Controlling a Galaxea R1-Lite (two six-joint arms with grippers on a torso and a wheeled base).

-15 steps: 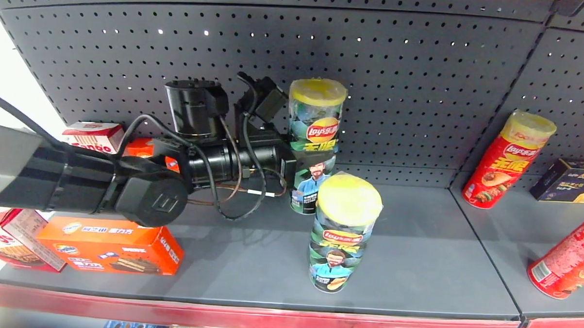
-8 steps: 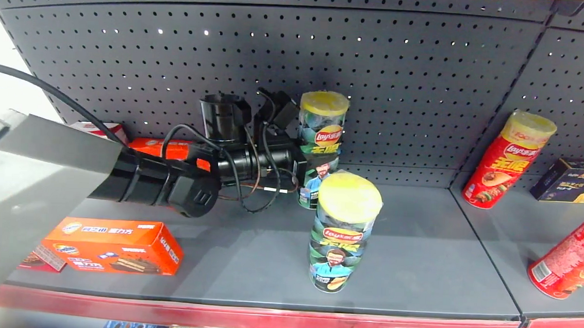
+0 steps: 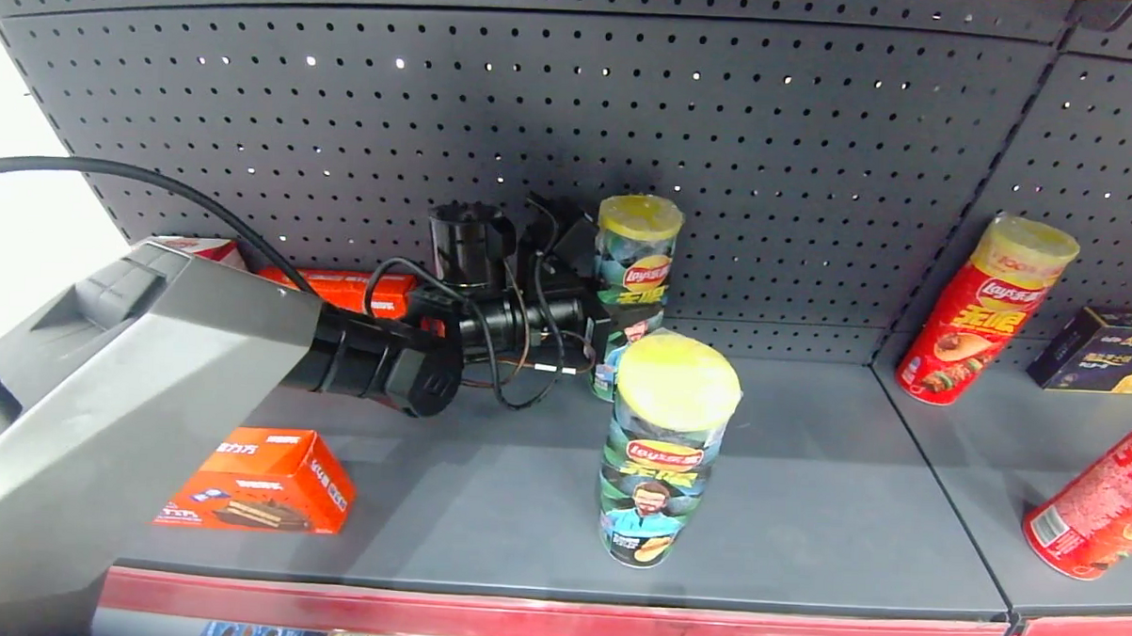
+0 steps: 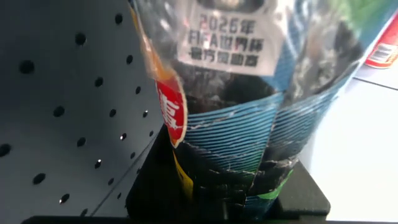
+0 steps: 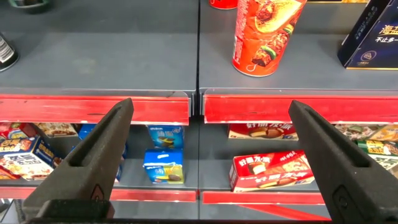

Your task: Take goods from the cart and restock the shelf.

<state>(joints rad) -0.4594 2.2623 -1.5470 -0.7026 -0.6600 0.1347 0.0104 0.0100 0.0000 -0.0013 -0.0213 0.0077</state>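
My left pincer (image 3: 609,335) clamps a green can (image 3: 637,259) at frame centre, not yet released, behind one standing can (image 3: 667,453); my right pincer (image 5: 210,109) gapes empty.

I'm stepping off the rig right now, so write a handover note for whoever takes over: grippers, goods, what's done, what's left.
Left gripper: shut on the rear chip can, upright by the pegboard at the back of the shelf; its base is hidden behind the front chip can.
Right gripper: open, empty, facing the shelf's red front edge.
Done: front chip can stands upright near the shelf's front.
Left: probably set down and release the rear chip can, draw the arm back, fetch more goods.
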